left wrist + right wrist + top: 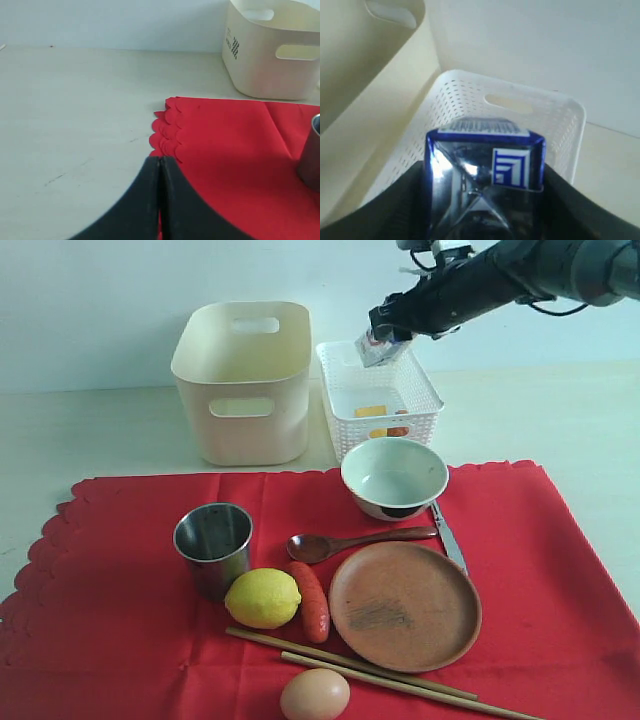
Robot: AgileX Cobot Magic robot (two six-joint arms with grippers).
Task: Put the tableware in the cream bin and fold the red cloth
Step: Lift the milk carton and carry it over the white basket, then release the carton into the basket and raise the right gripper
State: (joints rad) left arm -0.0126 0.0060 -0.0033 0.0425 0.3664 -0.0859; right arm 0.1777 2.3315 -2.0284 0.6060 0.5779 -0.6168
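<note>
Right pincer [383, 332] grips blue-white carton [485, 165] above lattice basket [432, 400], 12 o'clock of white bowl [372, 502]. Left pincer [160, 170] closed, empty, beside red cloth [225, 145] corner.

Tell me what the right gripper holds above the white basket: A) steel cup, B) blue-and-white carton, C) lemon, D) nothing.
B: the right gripper is clamped on either side of the blue-and-white carton, above the white basket.

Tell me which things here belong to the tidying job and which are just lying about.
Job: cream bin, red cloth, steel cup, white bowl, brown plate, wooden spoon, knife, chopsticks, white basket, blue-white carton.
Lying about: lemon, sausage, egg.
</note>
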